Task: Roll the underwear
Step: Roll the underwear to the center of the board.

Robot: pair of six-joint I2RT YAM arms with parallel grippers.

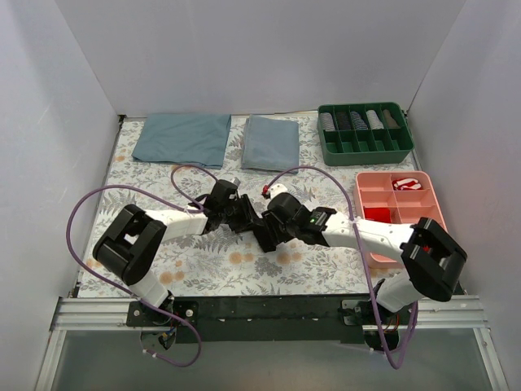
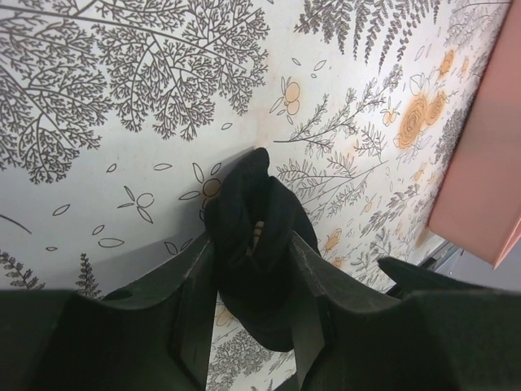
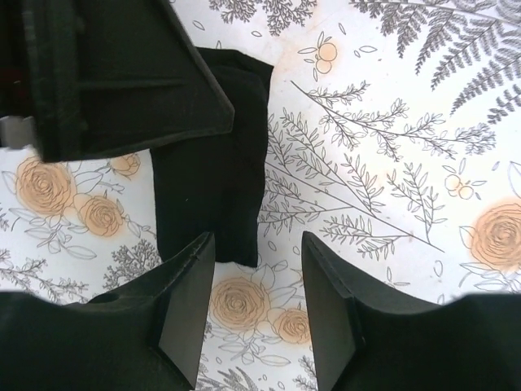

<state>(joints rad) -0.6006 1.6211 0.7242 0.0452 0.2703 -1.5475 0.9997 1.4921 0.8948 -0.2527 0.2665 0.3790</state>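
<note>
The underwear (image 2: 252, 195) is a black folded strip lying on the floral tablecloth, with a bit of tan showing in its fold. My left gripper (image 2: 252, 252) is shut on it, one finger pressed against each side of the strip. In the right wrist view the underwear (image 3: 216, 179) lies just past and left of my right gripper (image 3: 259, 244), which is open with only tablecloth between its fingers. Seen from above, the left gripper (image 1: 242, 213) and right gripper (image 1: 262, 232) meet at the table's middle and hide most of the strip.
A pink tray (image 1: 370, 199) holding small red rolled garments (image 1: 407, 184) stands at the right, close behind my right arm. A green tray (image 1: 365, 147) sits at the back right. Two blue-grey folded cloths (image 1: 182, 138) (image 1: 272, 142) lie along the back.
</note>
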